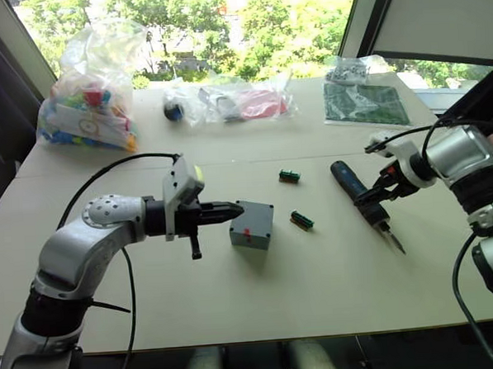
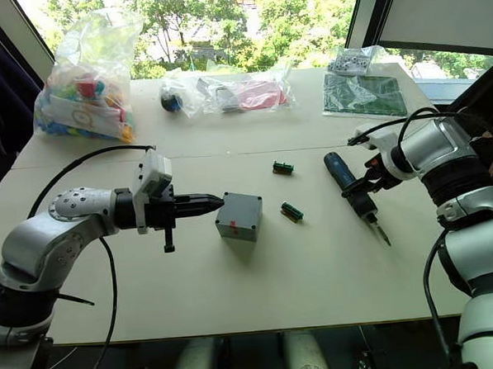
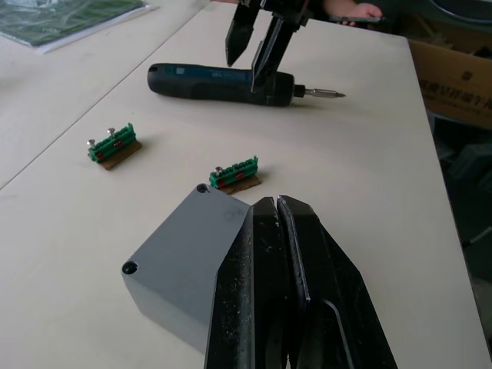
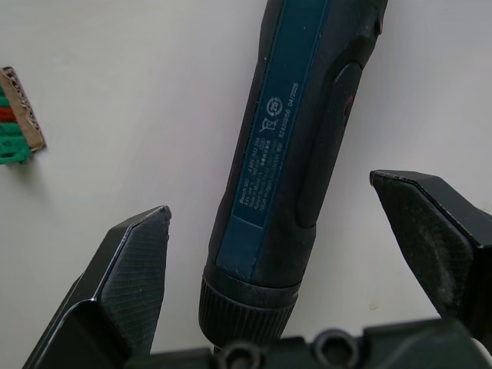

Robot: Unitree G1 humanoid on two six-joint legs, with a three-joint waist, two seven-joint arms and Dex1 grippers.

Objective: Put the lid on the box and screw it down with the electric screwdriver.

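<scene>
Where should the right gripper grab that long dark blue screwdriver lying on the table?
Grip the dark blue electric screwdriver across its thick round handle, from above. It lies flat on the table, and the open right gripper already straddles it near the bit-end collar.

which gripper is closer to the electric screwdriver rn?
Right. The right gripper straddles the electric screwdriver, fingers open either side; the left gripper is shut at the box, well away.
</scene>
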